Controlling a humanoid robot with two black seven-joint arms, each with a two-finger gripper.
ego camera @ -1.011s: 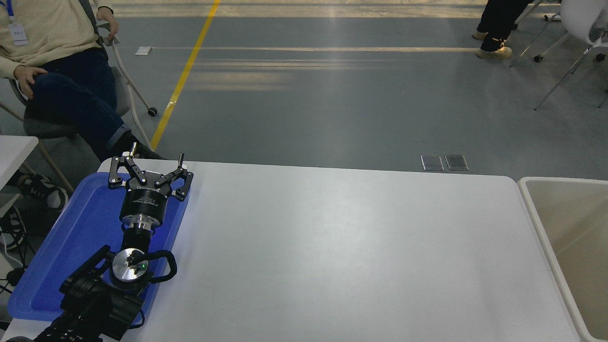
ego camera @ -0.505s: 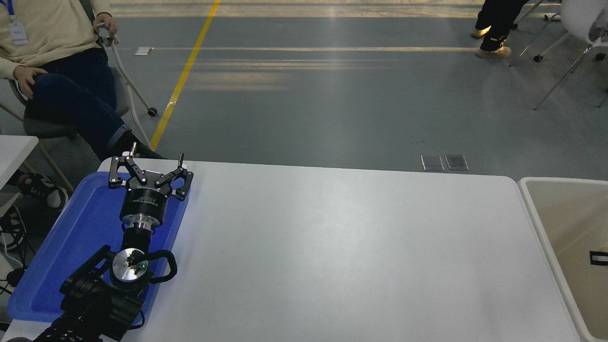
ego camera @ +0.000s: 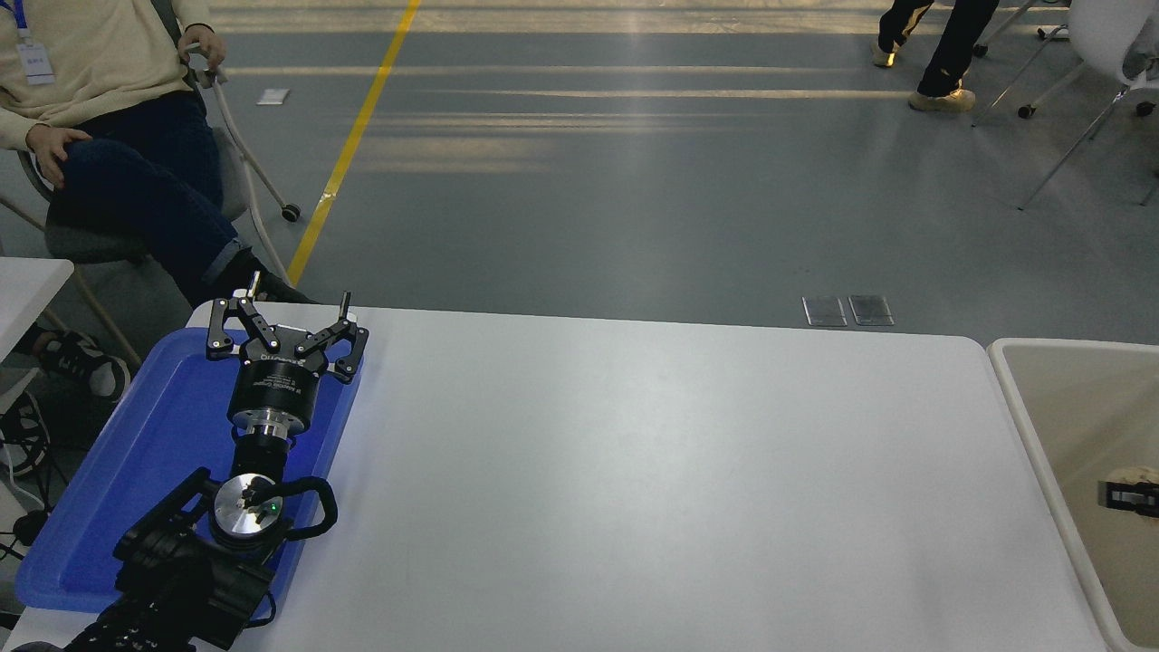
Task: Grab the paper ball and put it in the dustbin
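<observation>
- Right gripper (ego camera: 1132, 496): only its tip shows at the right edge, over the inside of the dustbin (ego camera: 1014, 380). Rest of the arm is out of view.
- Paper ball (ego camera: 1134, 475): beige lump sitting right at that black tip, touching it, above the bin's tan inside. Looks clamped between the fingers, but so little of the gripper shows that I can't tell whether the jaws are closed on it or slack.
- Dustbin sits just off the right end of the desk (ego camera: 652, 489), cream rim beside the desk edge; partly cut off by the frame.
- Left gripper (ego camera: 292, 312): parked at lower left above the blue tray (ego camera: 109, 507), fingers spread wide, holding nothing. Tips point toward the far desk edge.
- Blue tray lies at the desk's left end, under the left arm.
- Seated person (ego camera: 100, 100) at top left, cream sweater, dark trousers, one hand on the knee, the other on the chair frame.
- Second person's legs (ego camera: 942, 45) at top right on the grey floor, near a white chair (ego camera: 1105, 36).
- Yellow floor line (ego camera: 358, 136) runs away from the desk's far left corner.
</observation>
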